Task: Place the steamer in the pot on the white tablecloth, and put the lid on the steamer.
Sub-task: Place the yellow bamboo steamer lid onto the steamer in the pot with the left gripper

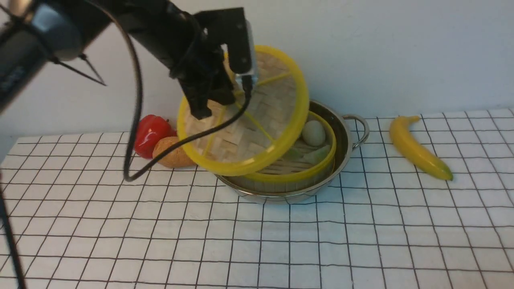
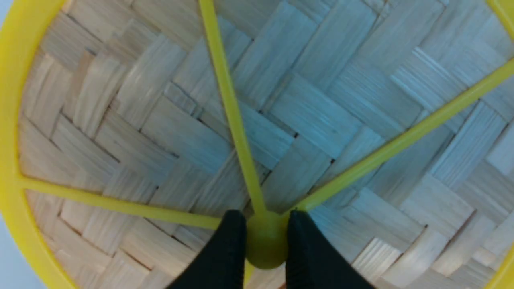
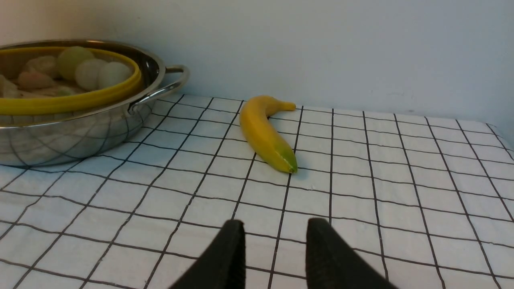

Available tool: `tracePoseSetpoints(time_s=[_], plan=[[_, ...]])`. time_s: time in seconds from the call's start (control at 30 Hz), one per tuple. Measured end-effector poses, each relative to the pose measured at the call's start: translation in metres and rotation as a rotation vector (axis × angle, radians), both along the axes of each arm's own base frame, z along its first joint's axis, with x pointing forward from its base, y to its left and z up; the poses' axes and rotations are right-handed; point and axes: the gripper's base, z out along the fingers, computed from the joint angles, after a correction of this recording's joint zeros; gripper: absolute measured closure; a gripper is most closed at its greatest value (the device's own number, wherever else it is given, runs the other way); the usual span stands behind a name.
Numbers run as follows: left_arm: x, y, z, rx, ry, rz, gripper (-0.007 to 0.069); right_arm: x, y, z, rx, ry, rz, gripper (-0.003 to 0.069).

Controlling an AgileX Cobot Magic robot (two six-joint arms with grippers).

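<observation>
Two claws: left claw (image 2: 265, 220) pinches the woven, yellow-rimmed lid (image 2: 321, 116) by its hub; right claw (image 3: 275, 227) parted, empty.

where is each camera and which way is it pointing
Front view: between the arms, facing forward over the white tablecloth to the wall; shows the left arm holding the tilted lid over the steamer in the pot.
Left wrist view: on the left arm, facing the lid's woven face; the left gripper pinches its hub.
Right wrist view: on the right arm, low, facing the banana and pot; the right gripper shows open, empty.
Shared: front and right wrist both show pot, steamer, banana.
</observation>
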Motion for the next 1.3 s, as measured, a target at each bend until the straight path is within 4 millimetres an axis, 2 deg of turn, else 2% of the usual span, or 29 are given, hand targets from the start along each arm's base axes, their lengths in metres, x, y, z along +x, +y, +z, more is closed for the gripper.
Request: tracePoseSetpoints(time_s=[0.03, 0.13, 0.23, 0.43, 0.73, 1.17, 1.3], plan=[[0.01, -0.012, -0.01, 0.008, -0.003, -0.037, 0.0508, 0.0, 0.0, 0.0, 0.0, 0.0, 0.0, 0.0419], [0.024, -0.024, -0.023, 0.027, -0.023, -0.056, 0.0508, 0.0, 0.0, 0.0, 0.0, 0.0, 0.0, 0.0419], [0.036, -0.032, -0.034, 0.04, -0.037, -0.064, 0.0508, 0.0, 0.0, 0.0, 0.0, 0.0, 0.0, 0.0419], [0.046, -0.039, -0.052, 0.049, -0.012, -0.068, 0.0508, 0.0, 0.0, 0.0, 0.0, 0.0, 0.0, 0.0419], [0.047, -0.039, -0.054, 0.051, -0.009, -0.069, 0.0508, 0.0, 0.0, 0.0, 0.0, 0.0, 0.0, 0.0419], [0.047, -0.044, -0.052, 0.027, -0.054, -0.167, 0.0508, 0.0, 0.0, 0.0, 0.0, 0.0, 0.0, 0.0419], [0.051, -0.045, -0.06, 0.025, -0.054, -0.169, 0.0508, 0.0, 0.0, 0.0, 0.0, 0.0, 0.0, 0.0419]])
